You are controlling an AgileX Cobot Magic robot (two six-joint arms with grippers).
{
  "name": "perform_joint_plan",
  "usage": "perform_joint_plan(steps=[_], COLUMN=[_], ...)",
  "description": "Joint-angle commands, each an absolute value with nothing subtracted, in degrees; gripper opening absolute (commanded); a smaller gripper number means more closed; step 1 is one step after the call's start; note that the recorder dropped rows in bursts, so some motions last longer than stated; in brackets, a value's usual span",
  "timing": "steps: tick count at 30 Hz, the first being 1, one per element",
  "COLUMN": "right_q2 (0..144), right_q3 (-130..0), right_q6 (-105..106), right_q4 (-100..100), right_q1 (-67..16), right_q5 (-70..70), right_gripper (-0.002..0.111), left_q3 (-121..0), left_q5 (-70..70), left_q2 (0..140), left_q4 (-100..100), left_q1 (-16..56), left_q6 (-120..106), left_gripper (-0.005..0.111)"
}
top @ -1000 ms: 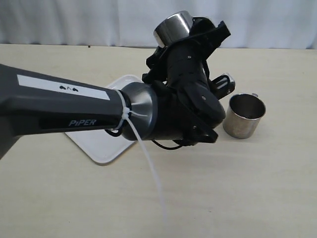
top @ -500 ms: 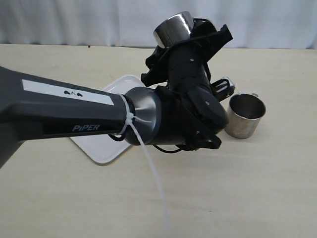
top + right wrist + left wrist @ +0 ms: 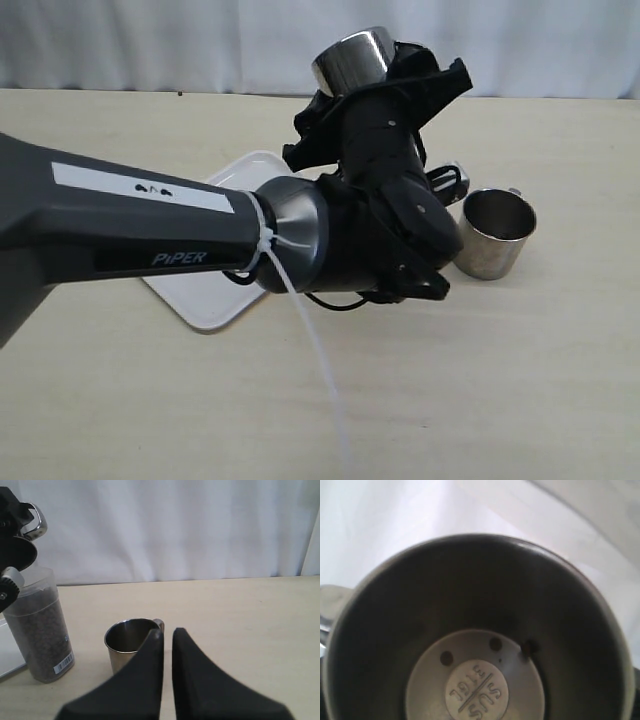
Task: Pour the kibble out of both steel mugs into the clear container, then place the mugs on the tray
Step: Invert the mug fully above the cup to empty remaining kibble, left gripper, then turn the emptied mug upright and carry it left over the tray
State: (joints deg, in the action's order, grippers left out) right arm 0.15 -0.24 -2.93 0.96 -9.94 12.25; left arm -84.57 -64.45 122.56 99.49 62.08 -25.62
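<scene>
Presently finds raised steel mug clamped in the left gripper, high over the table; records fingers set wide yet closed on the mug, not free. Notes mug upended: polished base uppermost, mouth turned down toward the wrist, long axis steep and leaning slightly off vertical; loop handle seen at its side in the right wrist view. Looks straight along that axis in the left wrist view, into the bore; records stamped base disc and three stray pellets of kibble lying near it. Places raised steel mug above the clear container per the right wrist view; cannot tell whether touching or apart. Finds clear container upright on the table, long axis vertical, filled most of the way with kibble, barcode label low on its wall; stands just beside the tray, white, flat, largely hidden behind the left arm. Finds second steel mug upright on the table, mouth up, axis vertical, handle on the far side in the exterior view; near the clear container, not touching it. Finds right gripper well above the table, fingers pressed together and gripping nothing, tips pointing at the second steel mug, just short of it.
</scene>
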Motion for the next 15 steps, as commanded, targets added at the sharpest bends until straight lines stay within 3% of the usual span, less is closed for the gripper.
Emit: perform_joint_plan(steps=[1, 15], right_q2=[0.0, 0.0], right_q3=[0.0, 0.0], right_q6=[-2.6, -2.6], right_q4=[0.9, 0.9], right_q1=[-10.1, -10.1], right_q5=[12.1, 12.1], right_gripper=[0.005, 0.005], left_q3=[-88.7, -92.1], left_q5=[-66.3, -69.2], left_q2=[122.3, 124.4], left_q4=[99.9, 99.5], left_q1=[62.6, 62.7], left_q6=[-25.9, -28.7], left_gripper=[0.000, 0.000])
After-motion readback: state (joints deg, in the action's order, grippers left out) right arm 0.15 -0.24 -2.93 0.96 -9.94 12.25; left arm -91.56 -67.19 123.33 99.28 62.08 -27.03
